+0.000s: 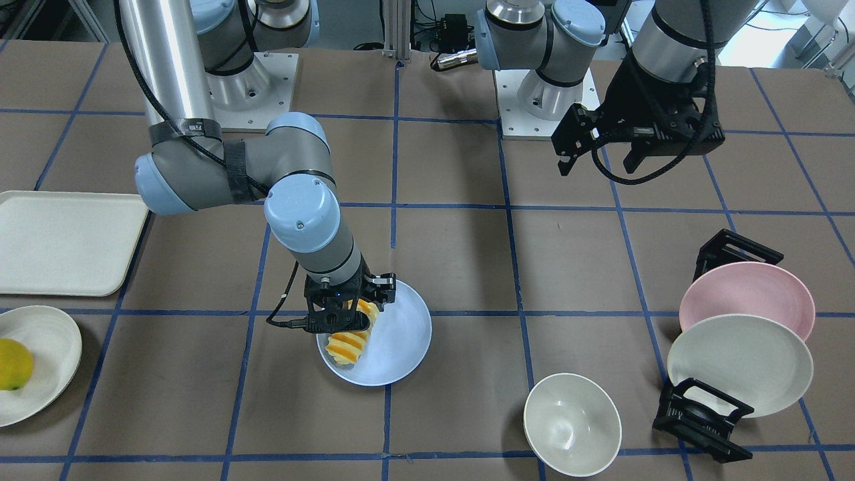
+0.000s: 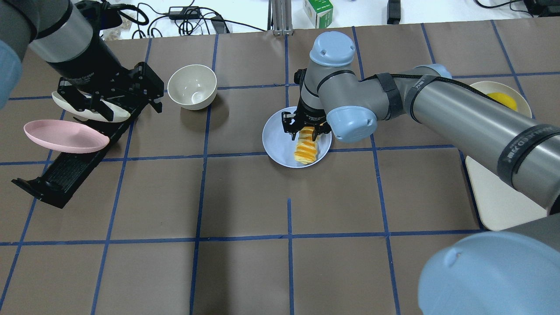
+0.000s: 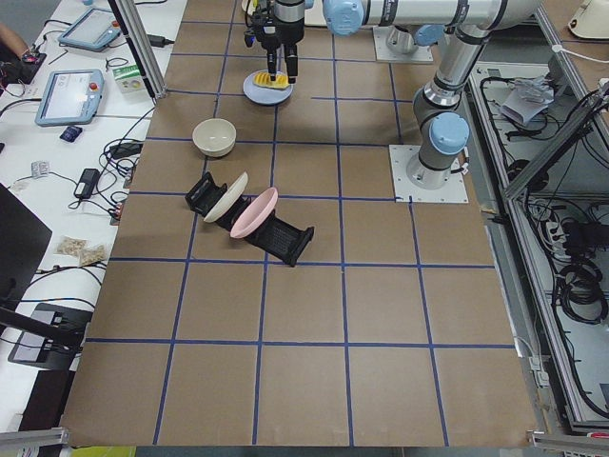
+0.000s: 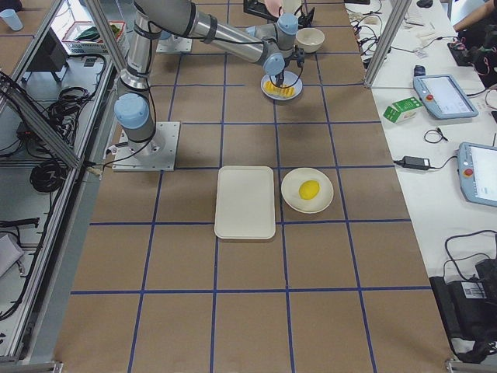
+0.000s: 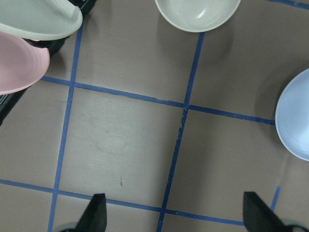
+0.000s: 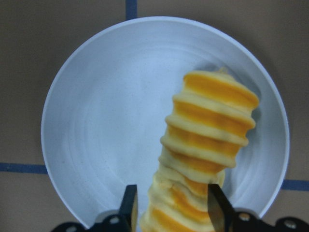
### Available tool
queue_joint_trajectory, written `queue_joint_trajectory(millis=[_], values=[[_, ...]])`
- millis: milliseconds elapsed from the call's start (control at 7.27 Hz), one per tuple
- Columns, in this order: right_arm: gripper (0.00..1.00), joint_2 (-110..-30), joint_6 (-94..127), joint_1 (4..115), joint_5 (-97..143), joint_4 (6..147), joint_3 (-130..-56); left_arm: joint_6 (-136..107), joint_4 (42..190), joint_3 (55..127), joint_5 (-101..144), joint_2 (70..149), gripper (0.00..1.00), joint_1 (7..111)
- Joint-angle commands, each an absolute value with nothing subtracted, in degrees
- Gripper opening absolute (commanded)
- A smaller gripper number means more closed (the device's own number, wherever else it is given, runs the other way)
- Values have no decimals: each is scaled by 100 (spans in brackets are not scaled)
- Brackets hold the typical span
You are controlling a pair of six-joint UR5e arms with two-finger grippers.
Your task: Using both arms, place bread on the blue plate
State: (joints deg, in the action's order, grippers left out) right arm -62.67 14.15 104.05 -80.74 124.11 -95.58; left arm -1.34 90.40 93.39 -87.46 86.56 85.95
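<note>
Right wrist-mounted view gave me the clearest look: the right gripper (image 6: pixel 171 207) had its jaws about half open and still opening around the near end of the bread (image 6: pixel 207 130), pads (image 6: pixel 130 205) letting go of the pale sides, while the rest of the loaf reached out over the blue plate (image 6: pixel 106 125), off to one side and close to the rim. Whether the far end was resting on the plate or hovering just above it, I could not tell. Across the table (image 1: pixel 574 267), the left gripper (image 1: pixel 598 164) hung with its jaws spread wide and empty, well apart from the blue plate and nearer the pink plate (image 1: pixel 748 297) in its rack (image 1: pixel 701 417). My worry was the release. With the loaf so near the edge, an end let go from a tilt might roll or tip over the rim onto the table. The soft bread could also cling to a pad and be dragged upward, nudging the light plate along with it
</note>
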Motion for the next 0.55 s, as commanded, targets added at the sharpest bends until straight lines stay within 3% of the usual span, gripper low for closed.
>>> queue_joint_trajectory(millis=[0, 413], values=[[100, -6476, 1380, 10188, -8112, 12227, -9319, -97, 9026, 9632, -9085, 8464, 100, 8675], [100, -7614, 1213, 9782, -8557, 10150, -8745, -62, 8957, 9598, -9428, 8525, 100, 8570]])
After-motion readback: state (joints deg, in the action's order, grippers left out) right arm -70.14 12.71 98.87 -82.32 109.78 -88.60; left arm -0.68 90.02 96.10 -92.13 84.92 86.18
